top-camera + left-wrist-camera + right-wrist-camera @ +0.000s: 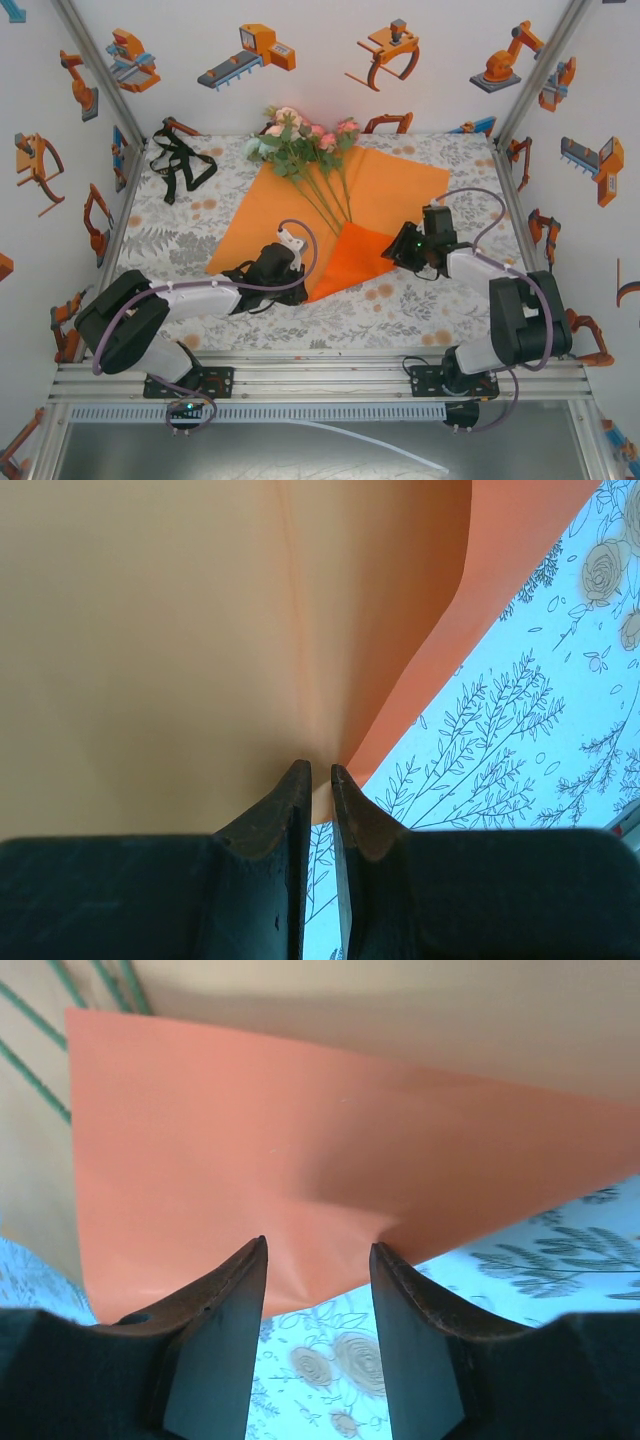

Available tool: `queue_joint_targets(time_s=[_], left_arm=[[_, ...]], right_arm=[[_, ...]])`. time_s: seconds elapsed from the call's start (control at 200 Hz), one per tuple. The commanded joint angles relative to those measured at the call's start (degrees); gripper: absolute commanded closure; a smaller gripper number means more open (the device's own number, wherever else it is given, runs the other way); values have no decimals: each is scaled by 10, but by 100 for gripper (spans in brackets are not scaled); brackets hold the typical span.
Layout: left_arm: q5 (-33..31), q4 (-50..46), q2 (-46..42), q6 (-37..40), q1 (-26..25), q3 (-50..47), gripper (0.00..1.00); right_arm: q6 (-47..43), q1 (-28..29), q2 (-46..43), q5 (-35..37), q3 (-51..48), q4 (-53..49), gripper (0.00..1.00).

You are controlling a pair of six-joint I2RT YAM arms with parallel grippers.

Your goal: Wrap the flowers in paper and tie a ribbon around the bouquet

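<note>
Left gripper (pixel 320 772): nearly closed, pinching paper (pixel 150 630) edge | right gripper (pixel 318 1248): spread apart, at folded paper edge

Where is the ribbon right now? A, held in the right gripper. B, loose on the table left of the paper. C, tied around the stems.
B: the ribbon lies in a loose heap on the table at the far left, off the paper.
</note>
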Motion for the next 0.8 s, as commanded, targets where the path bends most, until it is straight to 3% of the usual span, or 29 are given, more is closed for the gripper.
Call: queue_joint_targets(time_s=[0.0, 0.205, 0.446, 0.716, 0.796], left_arm=[[-13, -31, 6, -4, 2, -18, 80], [-23, -38, -8, -6, 2, -26, 80], [-43, -62, -35, -6, 3, -36, 80], [-82, -110, -66, -8, 23, -37, 80], [-90, -118, -85, -10, 30, -42, 76]], right_arm=[[-30, -16, 20, 14, -1, 2, 57], [-52, -63, 75, 26, 12, 23, 58], [-65, -117, 68, 25, 17, 10, 57], [-36, -123, 46, 2, -25, 5, 65], [-24, -123, 22, 0, -53, 15, 64]])
